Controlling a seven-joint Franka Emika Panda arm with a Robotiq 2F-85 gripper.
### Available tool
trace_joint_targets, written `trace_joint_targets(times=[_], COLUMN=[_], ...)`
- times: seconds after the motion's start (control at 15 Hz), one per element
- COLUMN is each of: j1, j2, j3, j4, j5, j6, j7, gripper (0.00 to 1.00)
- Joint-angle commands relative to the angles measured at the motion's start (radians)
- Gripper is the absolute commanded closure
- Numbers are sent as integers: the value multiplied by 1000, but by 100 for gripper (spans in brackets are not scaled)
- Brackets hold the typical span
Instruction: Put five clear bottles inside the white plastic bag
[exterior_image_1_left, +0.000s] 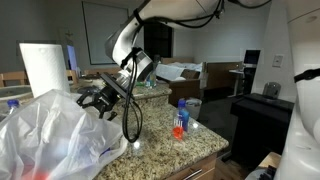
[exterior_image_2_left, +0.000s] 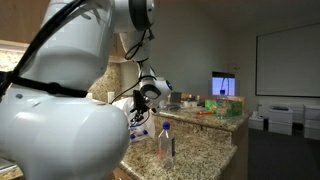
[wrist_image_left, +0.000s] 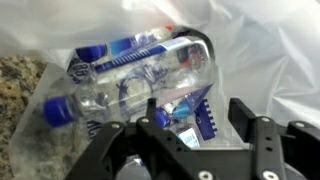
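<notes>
The white plastic bag (exterior_image_1_left: 45, 135) lies open on the granite counter; it also shows in the wrist view (wrist_image_left: 250, 50). Inside it lie several clear bottles with blue caps and blue labels (wrist_image_left: 130, 85). My gripper (wrist_image_left: 195, 110) hovers just above the bag's mouth, open and empty; it shows in both exterior views (exterior_image_1_left: 100, 100) (exterior_image_2_left: 138, 100). A clear bottle with a blue cap and red label (exterior_image_1_left: 180, 120) stands upright on the counter away from the bag, and appears in an exterior view (exterior_image_2_left: 165, 140). Another blue-capped bottle (exterior_image_1_left: 12, 105) stands behind the bag.
A paper towel roll (exterior_image_1_left: 42, 68) stands behind the bag. Nothing is next to the standing bottle. The counter edge (exterior_image_1_left: 190, 150) is near that bottle. Green items (exterior_image_2_left: 215, 103) sit on the far end of the counter.
</notes>
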Motion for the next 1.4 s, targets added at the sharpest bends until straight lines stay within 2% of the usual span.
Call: trace_joint_targets(times=[0.0, 0.53, 0.73, 1.0, 1.33], j1=[-10, -43, -60, -97, -159], j2=[-6, -25, -63, -151, -313], j3=[-8, -55, -89, -148, -194], j4=[12, 6, -2, -6, 6], j5=[-17, -23, -92, -321, -691], j6=[-26, -15, -8, 2, -34], j7=[16, 7, 16, 23, 35], gripper=[0, 0, 0, 0, 0])
